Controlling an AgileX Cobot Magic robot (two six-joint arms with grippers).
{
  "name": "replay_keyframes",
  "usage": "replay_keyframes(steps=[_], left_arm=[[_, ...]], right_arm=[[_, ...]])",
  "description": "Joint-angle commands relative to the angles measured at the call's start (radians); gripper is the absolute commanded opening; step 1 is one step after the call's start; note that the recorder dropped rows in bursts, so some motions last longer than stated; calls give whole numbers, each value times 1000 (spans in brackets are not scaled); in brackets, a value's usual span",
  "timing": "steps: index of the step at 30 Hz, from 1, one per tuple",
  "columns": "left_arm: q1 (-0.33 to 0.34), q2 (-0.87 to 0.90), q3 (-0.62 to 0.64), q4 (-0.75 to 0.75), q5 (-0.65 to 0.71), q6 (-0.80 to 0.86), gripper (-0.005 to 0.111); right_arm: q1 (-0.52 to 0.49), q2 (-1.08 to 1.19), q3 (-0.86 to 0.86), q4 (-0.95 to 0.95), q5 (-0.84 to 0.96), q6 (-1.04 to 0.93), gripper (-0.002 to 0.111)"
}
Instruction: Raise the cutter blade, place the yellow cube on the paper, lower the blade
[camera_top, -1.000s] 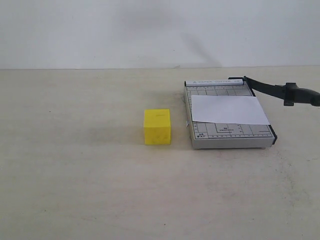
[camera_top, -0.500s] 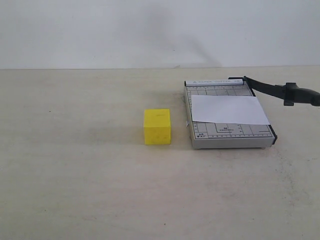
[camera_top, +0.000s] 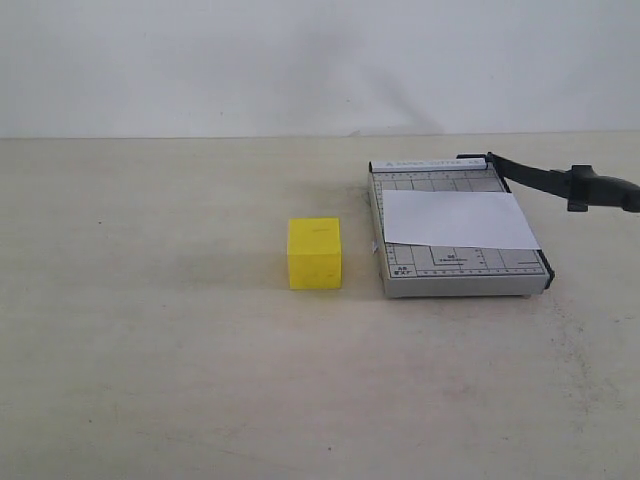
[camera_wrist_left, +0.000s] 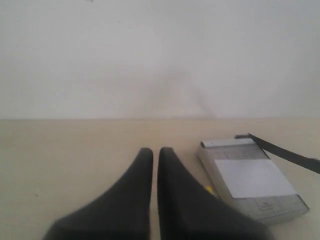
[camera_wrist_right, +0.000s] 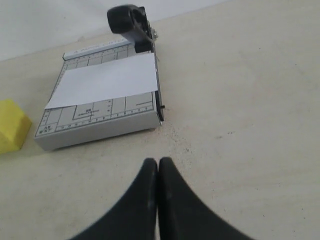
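On the worktop (camera_top: 150, 360) just beside the board (camera_top: 455, 272) sits the yellow cube (camera_top: 314, 254), blade (camera_top: 545, 178) already raised off the paper (camera_top: 458, 220), left fingers (camera_wrist_left: 131, 200) and right fingers (camera_wrist_right: 137, 200) closed empty; placing, lowering remain.

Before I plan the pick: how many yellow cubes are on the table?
1. The yellow cube stands on the table, left of the trimmer board in the exterior view, apart from it and off the paper. No other shows in any view.
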Motion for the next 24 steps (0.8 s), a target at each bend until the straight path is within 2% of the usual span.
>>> replay_keyframes(steps=[1,5,8,13,16,18,21,24], left_arm=[[-2,161,-93,-242,69,192,4],[-16,254,-95,-370,59,279,4],[-85,301,-95,-370,-31,253,4],[-283,352,-83,-370,-372,104,4],[-404,362,-22,-435,-670,-14,4],[-478,371,36,-497,-850,-25,4],[-535,400,118,-504,-986,-36,4],[-537,436,182,-469,-1015,-91,4]], right_arm=[[-2,10,5,1,35,-1,0],[-2,10,5,1,33,-1,0],[-2,10,5,1,33,-1,0],[-2,10,5,1,33,-1,0],[-2,10,5,1,33,-1,0],[-2,10,5,1,33,-1,0],[-2,10,5,1,33,-1,0],[-2,10,5,1,33,-1,0]])
